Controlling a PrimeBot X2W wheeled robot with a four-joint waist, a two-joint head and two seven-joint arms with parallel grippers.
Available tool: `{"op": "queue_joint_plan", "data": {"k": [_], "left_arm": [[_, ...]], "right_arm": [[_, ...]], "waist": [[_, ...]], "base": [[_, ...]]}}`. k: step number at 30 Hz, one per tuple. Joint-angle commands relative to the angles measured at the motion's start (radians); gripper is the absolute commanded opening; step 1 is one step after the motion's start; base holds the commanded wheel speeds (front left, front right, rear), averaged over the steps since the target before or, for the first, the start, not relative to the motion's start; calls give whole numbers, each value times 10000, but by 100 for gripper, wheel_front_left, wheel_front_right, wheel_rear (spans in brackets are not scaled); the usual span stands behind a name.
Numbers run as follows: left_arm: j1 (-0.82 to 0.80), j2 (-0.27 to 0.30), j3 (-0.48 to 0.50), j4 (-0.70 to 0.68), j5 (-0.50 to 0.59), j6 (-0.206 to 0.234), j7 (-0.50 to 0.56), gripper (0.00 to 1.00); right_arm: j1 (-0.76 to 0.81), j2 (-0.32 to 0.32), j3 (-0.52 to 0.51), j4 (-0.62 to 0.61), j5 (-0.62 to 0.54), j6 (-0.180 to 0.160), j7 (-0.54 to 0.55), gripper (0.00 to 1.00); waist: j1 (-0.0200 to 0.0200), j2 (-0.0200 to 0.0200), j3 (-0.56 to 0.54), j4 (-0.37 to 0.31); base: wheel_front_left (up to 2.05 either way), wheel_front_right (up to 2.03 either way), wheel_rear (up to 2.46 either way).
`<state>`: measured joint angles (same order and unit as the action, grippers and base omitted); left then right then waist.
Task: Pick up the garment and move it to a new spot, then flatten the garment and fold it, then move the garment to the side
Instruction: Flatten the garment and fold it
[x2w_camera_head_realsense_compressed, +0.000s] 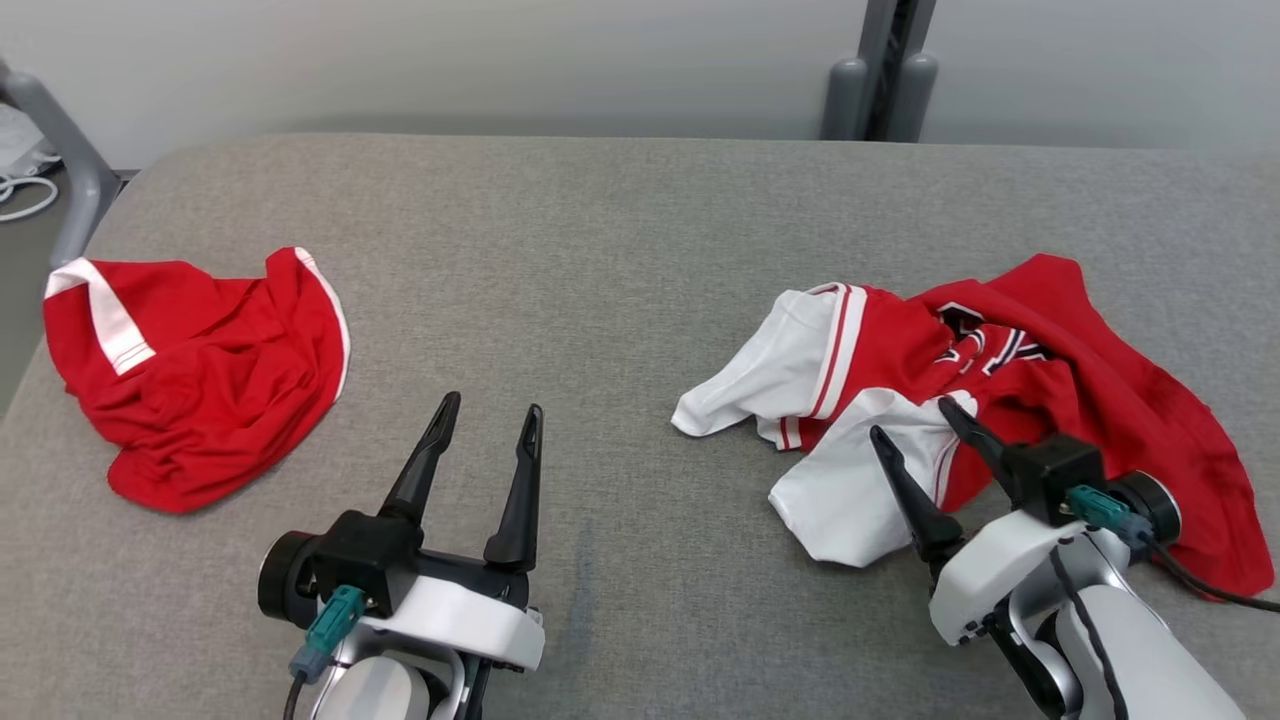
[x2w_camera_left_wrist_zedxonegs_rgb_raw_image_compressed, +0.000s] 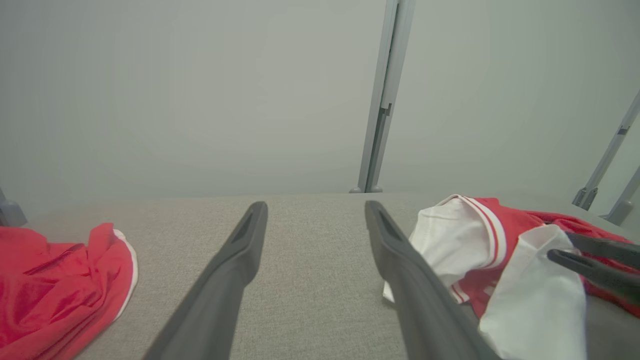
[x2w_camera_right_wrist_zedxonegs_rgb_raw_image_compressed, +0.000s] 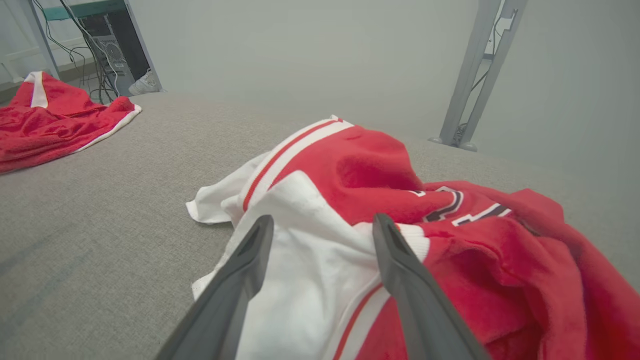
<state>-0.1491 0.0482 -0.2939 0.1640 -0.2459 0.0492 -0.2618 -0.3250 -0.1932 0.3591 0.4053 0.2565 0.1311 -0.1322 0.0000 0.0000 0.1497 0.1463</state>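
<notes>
A crumpled red and white jersey (x2w_camera_head_realsense_compressed: 1050, 400) (x2w_camera_left_wrist_zedxonegs_rgb_raw_image_compressed: 460, 235) (x2w_camera_right_wrist_zedxonegs_rgb_raw_image_compressed: 370, 170), with white sleeves and dark lettering, lies at the right of the grey padded table (x2w_camera_head_realsense_compressed: 600, 250). My right gripper (x2w_camera_head_realsense_compressed: 910, 418) (x2w_camera_right_wrist_zedxonegs_rgb_raw_image_compressed: 322, 220) (x2w_camera_left_wrist_zedxonegs_rgb_raw_image_compressed: 562, 246) hovers open over its near white sleeve, with nothing between the fingers. At the table's near middle my left gripper (x2w_camera_head_realsense_compressed: 493, 404) (x2w_camera_left_wrist_zedxonegs_rgb_raw_image_compressed: 315, 205) is also open and empty over bare cloth, well left of the jersey.
A second garment, red with white stripes (x2w_camera_head_realsense_compressed: 200, 380) (x2w_camera_left_wrist_zedxonegs_rgb_raw_image_compressed: 50, 285) (x2w_camera_right_wrist_zedxonegs_rgb_raw_image_compressed: 50, 120), is bunched at the table's left edge. Grey posts (x2w_camera_head_realsense_compressed: 880, 80) stand behind the table, and a grey frame leg (x2w_camera_head_realsense_compressed: 60, 140) is at the far left. Cables and equipment (x2w_camera_right_wrist_zedxonegs_rgb_raw_image_compressed: 100, 50) sit beyond the table.
</notes>
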Motion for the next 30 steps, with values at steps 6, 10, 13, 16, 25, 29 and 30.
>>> {"op": "queue_joint_plan", "data": {"k": [6, 10, 13, 16, 25, 29, 30], "left_arm": [[25, 38, -16, 59, -105, 69, -36, 100], [143, 33, 66, 87, -73, 38, -36, 100], [161, 39, 114, 121, -46, 45, -36, 100], [151, 36, 112, 106, -65, 82, -36, 100], [168, 38, 194, -58, -94, 149, -37, 100], [211, 40, 338, -63, -61, 107, -36, 100], [211, 40, 338, -63, -61, 107, -36, 100]], "right_arm": [[-489, -221, 651, 1032, 68, -6, 133, 0], [-614, -71, 1097, 802, 642, -5, -166, 0], [-823, 33, 1607, 193, 1186, -5, -433, 0], [-1190, 193, 2019, -617, 1513, -5, -734, 0], [-1153, 386, 4593, -1427, 2409, -5, 517, 0], [-836, -21, 5622, -1118, 3326, -5, 1819, 75], [-836, -21, 5622, -1118, 3326, -5, 1819, 75]], "waist": [[0, 0, 55, 457], [0, 0, 9, 559], [0, 0, -62, 579], [0, 0, -121, 563], [0, 0, -209, 621], [0, 0, -187, 625], [0, 0, -187, 625]], "base": [[0, 0, 0], [0, 0, 0], [0, 0, 0], [0, 0, 0], [0, 0, 0], [0, 0, 0], [0, 0, 0]]}}
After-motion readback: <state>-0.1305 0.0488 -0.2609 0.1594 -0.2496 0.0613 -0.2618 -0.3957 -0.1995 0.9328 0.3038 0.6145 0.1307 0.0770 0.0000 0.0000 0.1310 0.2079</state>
